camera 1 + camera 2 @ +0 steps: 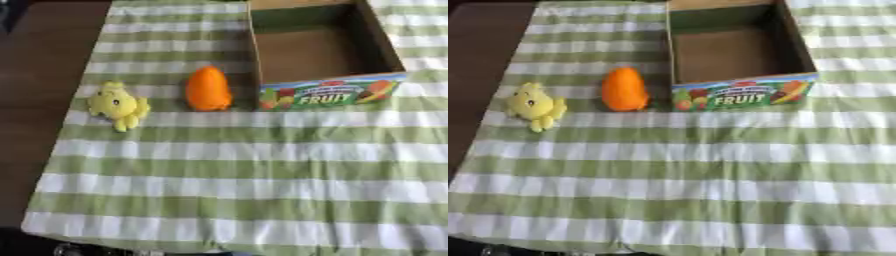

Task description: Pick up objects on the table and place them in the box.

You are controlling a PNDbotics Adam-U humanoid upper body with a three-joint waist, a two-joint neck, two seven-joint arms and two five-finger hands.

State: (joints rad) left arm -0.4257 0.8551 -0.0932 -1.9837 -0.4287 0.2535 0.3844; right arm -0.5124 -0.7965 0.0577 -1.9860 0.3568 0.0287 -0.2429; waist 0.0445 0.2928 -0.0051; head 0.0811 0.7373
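An open cardboard box [328, 95] with a colourful "FRUIT" label on its near wall stands at the back of the table, and its inside looks bare. Just left of the box lies an orange, rounded fruit-shaped object [208, 89], close to the box's near-left corner. Further left, a small yellow plush toy [117, 105] rests near the cloth's left edge. Neither of my hands shows in either view.
A green-and-white checked cloth [236, 175] covers the table. Dark bare table surface [35, 75] runs along the left. Something dark shows at the bottom left edge below the cloth.
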